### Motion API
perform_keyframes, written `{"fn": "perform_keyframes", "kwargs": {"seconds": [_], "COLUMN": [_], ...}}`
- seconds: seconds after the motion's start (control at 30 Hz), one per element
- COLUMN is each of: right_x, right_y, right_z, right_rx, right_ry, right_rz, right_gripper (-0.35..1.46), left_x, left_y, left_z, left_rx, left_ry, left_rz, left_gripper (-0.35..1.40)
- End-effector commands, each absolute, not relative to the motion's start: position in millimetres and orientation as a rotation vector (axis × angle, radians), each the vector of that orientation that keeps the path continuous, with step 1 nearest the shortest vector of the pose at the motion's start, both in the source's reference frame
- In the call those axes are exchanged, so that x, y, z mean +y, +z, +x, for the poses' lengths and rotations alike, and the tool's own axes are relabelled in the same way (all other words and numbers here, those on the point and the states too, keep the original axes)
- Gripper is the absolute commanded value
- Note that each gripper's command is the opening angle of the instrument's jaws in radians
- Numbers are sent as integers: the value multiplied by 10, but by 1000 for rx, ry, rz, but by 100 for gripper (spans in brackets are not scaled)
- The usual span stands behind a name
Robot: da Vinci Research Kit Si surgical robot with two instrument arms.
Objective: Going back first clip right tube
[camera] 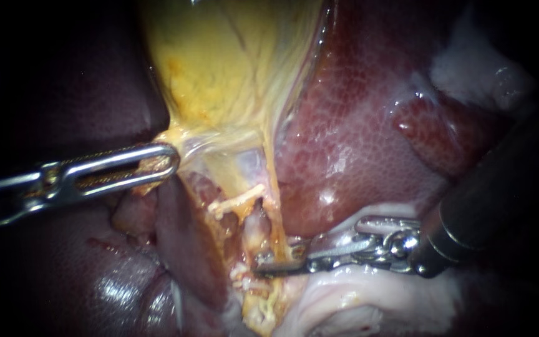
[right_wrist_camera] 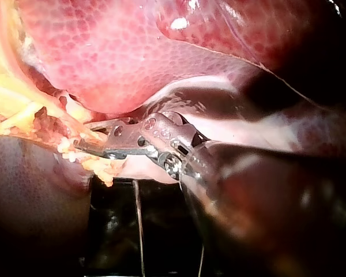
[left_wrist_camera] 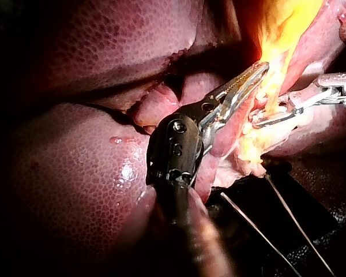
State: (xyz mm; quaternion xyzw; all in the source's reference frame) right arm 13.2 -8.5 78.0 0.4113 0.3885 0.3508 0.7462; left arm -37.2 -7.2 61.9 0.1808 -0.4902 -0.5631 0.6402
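The yellow gallbladder (camera: pixel 232 68) hangs from the upper middle of the endoscope view and narrows into frayed yellow tissue. My left instrument (camera: pixel 171 161) comes in from the left, its slotted jaws shut on the gallbladder's lower edge; the left wrist view shows the left instrument (left_wrist_camera: pixel 258 71) clamped on that yellow tissue. Below, a short pinkish tube (camera: pixel 257 226) runs downward. My right instrument (camera: pixel 262 266) reaches it from the right, jaws open with a gap on either side of the tube's lower end. That gap also shows at the right instrument (right_wrist_camera: pixel 85 141) in its wrist view. I can make out a clip above the tube.
Red mottled liver (camera: pixel 357 137) lies right of the gallbladder, and a darker lobe (camera: pixel 63 81) fills the left. Pale whitish tissue (camera: pixel 369 302) sits under the right instrument's shaft. A thin pale clip (camera: pixel 238 203) crosses just above the tube.
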Motion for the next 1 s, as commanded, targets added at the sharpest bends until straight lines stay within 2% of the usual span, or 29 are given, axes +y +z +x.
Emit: {"fn": "perform_keyframes", "kwargs": {"seconds": [0.03, 0.1, 0.13, 0.17, 0.23, 0.27, 0.37, 0.73, 1.0], "right_x": [-85, -83, -81, -76, -68, -62, -49, -23, 22], "right_y": [780, 777, 776, 774, 771, 769, 764, 731, 654], "right_z": [132, 132, 133, 136, 142, 143, 139, 91, 53], "right_rx": [850, 860, 887, 927, 969, 1006, 1062, 1091, 1155], "right_ry": [768, 749, 714, 674, 646, 616, 584, 512, 496], "right_rz": [901, 891, 866, 826, 794, 759, 713, 696, 618], "right_gripper": [-35, -35, -25, 3, 45, 58, 60, 60, 60], "left_x": [-72, -72, -73, -73, -73, -73, -73, -74, -74], "left_y": [618, 618, 619, 619, 619, 619, 619, 620, 620], "left_z": [-372, -371, -372, -371, -371, -371, -371, -370, -369], "left_rx": [-1118, -1118, -1118, -1118, -1118, -1118, -1118, -1119, -1119], "left_ry": [-1284, -1284, -1284, -1284, -1284, -1284, -1284, -1283, -1283], "left_rz": [412, 412, 412, 412, 412, 412, 412, 412, 412], "left_gripper": [-35, -35, -35, -35, -35, -35, -35, -35, -35]}}
